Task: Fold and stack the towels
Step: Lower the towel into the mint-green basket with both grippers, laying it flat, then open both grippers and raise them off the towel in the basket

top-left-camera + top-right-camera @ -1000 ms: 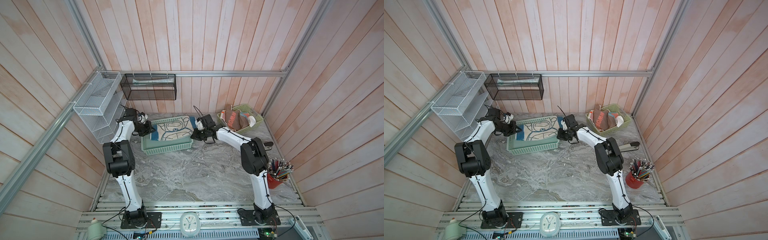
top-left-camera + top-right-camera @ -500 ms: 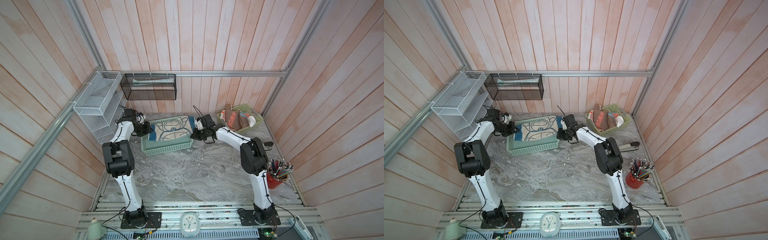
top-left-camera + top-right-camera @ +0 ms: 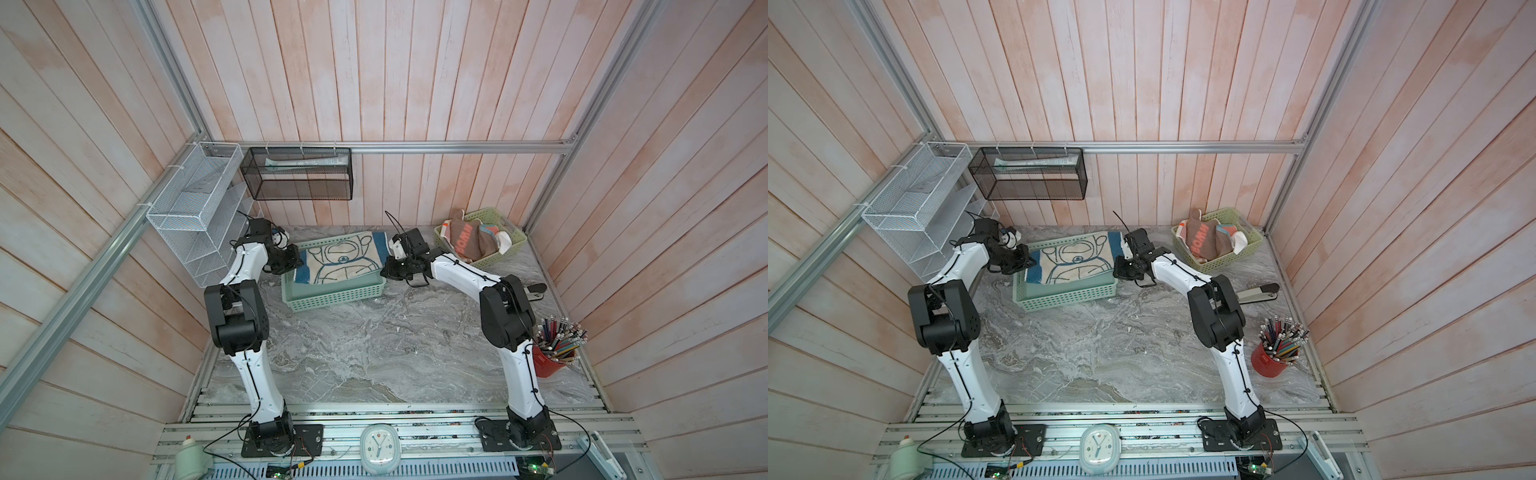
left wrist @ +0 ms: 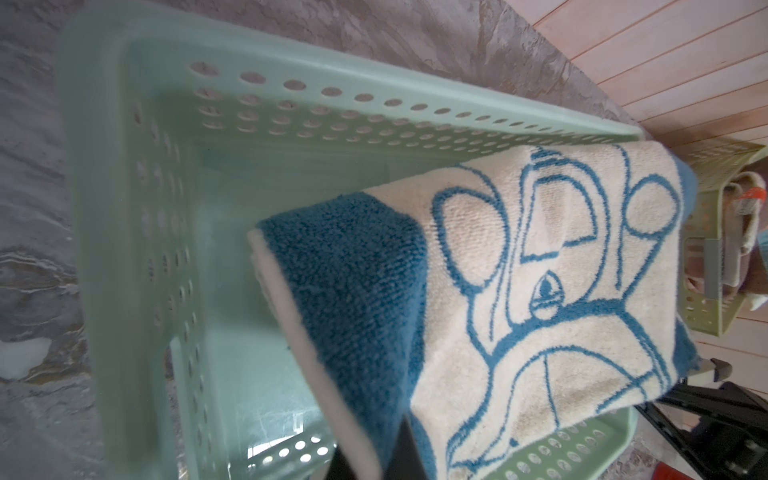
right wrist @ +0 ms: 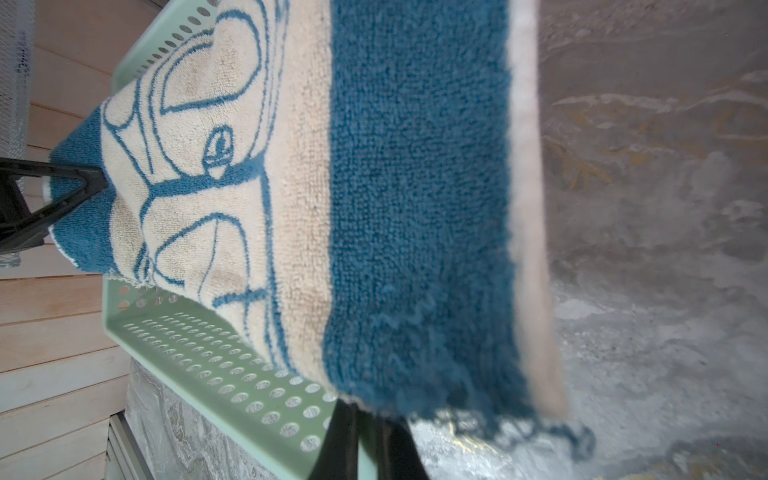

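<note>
A cream towel (image 3: 343,259) (image 3: 1075,259) with blue borders and a cartoon face hangs stretched flat over the teal basket (image 3: 332,297) (image 3: 1065,299). My left gripper (image 3: 296,266) (image 4: 374,453) is shut on the towel's left blue edge (image 4: 353,291). At the opposite blue edge (image 5: 415,208), my right gripper (image 3: 384,269) (image 5: 370,419) is shut on it too. The towel's far side hangs free of the basket's back rim; the bare basket floor (image 4: 249,353) shows underneath. Three more towels lie crumpled in the yellow-green basket (image 3: 494,259): a brownish lettered one (image 3: 463,241), a striped one (image 3: 488,230), a white one (image 3: 505,241).
A white wire rack (image 3: 195,208) hangs on the left wall and a black mesh bin (image 3: 297,178) on the back wall. Beside the right arm lies a stapler (image 3: 534,291). A red cup of pencils (image 3: 552,361) stands at the right edge. A clock (image 3: 378,449) sits at the front rail.
Both grippers keep their hold on the towel above the teal basket; hardly any movement shows.
</note>
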`<action>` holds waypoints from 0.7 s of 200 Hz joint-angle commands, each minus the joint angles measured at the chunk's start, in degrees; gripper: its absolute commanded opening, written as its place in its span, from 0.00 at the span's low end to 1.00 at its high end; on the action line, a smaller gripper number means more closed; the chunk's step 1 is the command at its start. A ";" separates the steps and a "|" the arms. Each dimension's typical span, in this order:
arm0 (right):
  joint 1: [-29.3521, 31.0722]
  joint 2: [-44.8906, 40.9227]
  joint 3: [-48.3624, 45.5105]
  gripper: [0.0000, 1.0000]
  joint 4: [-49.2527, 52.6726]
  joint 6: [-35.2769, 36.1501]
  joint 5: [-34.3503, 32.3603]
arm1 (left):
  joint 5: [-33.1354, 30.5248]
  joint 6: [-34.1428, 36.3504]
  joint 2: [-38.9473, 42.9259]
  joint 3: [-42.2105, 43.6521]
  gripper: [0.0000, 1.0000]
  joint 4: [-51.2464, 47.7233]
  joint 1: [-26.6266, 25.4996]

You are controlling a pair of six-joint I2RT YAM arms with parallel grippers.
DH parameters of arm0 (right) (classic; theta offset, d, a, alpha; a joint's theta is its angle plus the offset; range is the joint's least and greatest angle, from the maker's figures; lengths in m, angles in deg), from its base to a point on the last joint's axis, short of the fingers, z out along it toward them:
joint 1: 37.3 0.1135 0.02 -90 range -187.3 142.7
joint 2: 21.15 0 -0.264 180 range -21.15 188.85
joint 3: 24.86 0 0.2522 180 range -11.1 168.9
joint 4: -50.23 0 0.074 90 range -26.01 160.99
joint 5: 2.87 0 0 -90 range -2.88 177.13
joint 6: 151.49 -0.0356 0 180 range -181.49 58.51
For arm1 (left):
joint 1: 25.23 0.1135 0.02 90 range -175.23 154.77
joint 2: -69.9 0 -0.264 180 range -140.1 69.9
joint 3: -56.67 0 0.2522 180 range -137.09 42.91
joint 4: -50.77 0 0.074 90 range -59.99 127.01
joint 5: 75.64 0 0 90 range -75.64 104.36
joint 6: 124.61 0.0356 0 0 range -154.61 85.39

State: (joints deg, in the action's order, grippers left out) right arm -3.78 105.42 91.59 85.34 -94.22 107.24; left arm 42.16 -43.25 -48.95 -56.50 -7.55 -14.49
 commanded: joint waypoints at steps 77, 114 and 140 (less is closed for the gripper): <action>0.50 2.47 1.24 0.00 2.06 1.88 -4.73 | -5.14 -1.47 -1.45 -0.69 0.00 -3.60 0.98; 0.50 2.73 2.10 0.00 2.21 1.93 -5.09 | -7.99 -1.99 -0.66 -1.97 0.12 -4.98 1.03; 0.63 2.68 4.02 0.09 2.84 2.74 -5.40 | -14.35 -2.31 2.48 -3.06 0.35 -7.16 1.03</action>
State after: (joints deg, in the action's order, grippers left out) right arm -3.48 105.94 92.82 85.88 -94.00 105.85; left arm 34.70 -45.11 -48.91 -57.33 -12.10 -13.88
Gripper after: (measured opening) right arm 0.084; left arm 0.284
